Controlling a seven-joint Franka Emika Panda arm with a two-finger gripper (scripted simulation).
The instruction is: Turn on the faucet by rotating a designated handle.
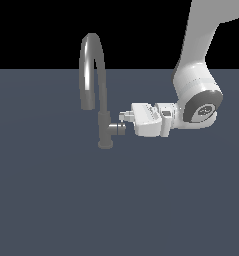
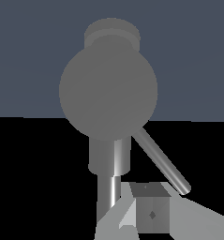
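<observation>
The tall grey metallic faucet with an arched spout is standing on the dark floor. The white gripper is reaching sideways just beside the short grey cylindrical handle stub, whose thin lever rod is slanting past one fingertip. Whether the jaws are gaping or closed, I cannot tell.

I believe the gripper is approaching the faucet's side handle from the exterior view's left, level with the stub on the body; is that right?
Not quite: the gripper comes in from the exterior view's right, not its left. The rest holds: it sits level with the handle, the short stub on the faucet body. The exterior view shows this, with the arm's white wrist to the right of the tap.
</observation>
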